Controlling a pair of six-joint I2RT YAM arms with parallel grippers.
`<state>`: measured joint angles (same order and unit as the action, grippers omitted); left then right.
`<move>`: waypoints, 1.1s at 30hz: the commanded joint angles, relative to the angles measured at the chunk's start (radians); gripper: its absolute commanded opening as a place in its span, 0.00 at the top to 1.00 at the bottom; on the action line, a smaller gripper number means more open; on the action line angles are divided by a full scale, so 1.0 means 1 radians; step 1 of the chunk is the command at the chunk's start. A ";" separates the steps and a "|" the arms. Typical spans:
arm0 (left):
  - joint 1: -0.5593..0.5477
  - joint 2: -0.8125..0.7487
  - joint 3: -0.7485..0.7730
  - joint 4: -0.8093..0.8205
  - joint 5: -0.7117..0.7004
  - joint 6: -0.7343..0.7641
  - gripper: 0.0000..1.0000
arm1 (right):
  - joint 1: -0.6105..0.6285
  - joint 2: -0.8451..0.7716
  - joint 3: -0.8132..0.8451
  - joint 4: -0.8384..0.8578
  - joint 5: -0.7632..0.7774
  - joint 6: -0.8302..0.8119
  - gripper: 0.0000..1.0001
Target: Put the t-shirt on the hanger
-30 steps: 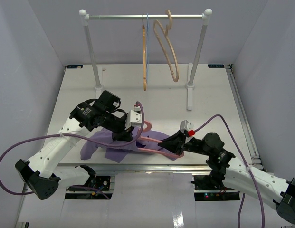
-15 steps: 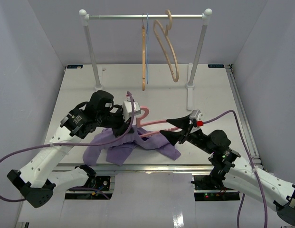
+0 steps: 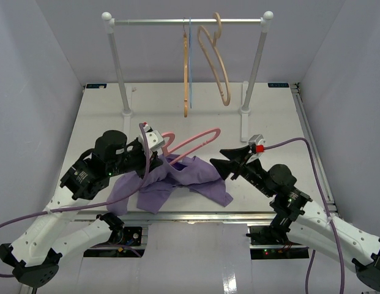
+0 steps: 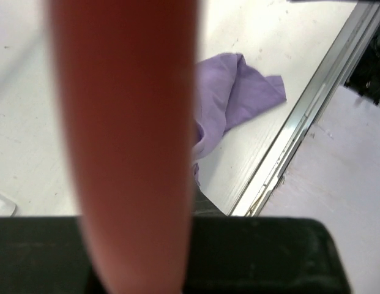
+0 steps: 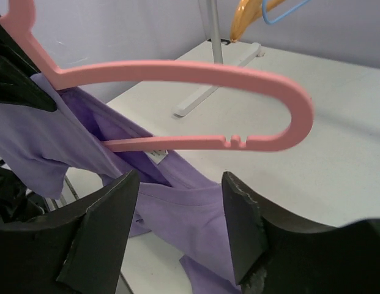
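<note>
Hanger (image 5: 177, 71) higher, right gripper (image 3: 217, 157) now clear

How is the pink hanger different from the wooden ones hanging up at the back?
The pink hanger is bright pink; the wooden hangers are tan. The pink hanger is held tilted by the left hand; the wooden hangers hang from the rail. The pink hanger has the t-shirt partly on it; the wooden hangers are bare. Both are clothes hangers.
</note>
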<state>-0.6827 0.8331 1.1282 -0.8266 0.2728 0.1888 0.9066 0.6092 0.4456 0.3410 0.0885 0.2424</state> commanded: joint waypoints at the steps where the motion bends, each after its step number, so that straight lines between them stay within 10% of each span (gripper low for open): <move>1: 0.000 -0.066 -0.023 0.117 0.008 -0.089 1.00 | 0.005 0.085 -0.023 0.063 0.028 0.087 0.39; 33: 0.000 -0.184 -0.203 0.267 0.013 -0.171 1.00 | 0.076 0.699 0.141 0.217 0.291 0.424 0.49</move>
<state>-0.6827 0.6591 0.9218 -0.6237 0.2882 0.0261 0.9607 1.2896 0.5476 0.5739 0.2995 0.6184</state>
